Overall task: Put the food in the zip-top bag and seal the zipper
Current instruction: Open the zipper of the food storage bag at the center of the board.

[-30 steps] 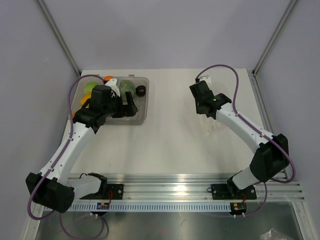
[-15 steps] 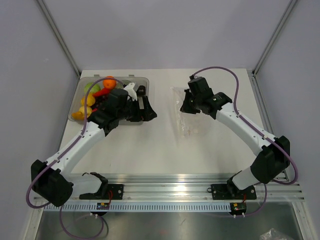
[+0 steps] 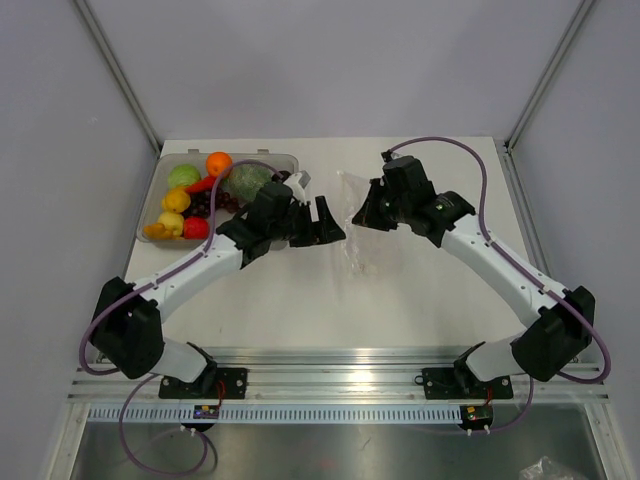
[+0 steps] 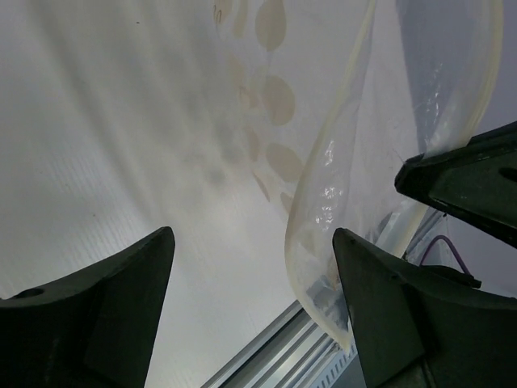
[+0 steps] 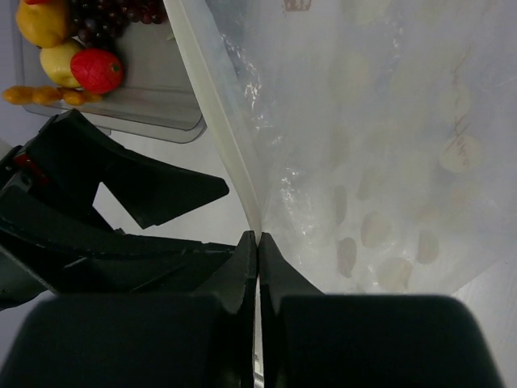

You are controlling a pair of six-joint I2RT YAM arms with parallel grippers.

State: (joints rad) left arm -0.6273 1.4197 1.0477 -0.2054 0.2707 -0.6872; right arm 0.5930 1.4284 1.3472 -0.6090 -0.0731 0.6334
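My right gripper is shut on the zipper strip of the clear zip-top bag, which hangs from it over the table, mouth edge up. My left gripper is open just left of the bag. In the left wrist view the bag's edge hangs between its fingers, close to the right fingertip. The food lies in the grey tray: an orange, a carrot, grapes, and yellow, red and green pieces.
The tray stands at the table's back left, close behind the left arm. Metal frame posts rise at both back corners and an aluminium rail runs along the near edge.
The left gripper left the tray and swung right to the bag, its jaws narrowing a little. The right gripper lifted the bag off the table and carried it left.
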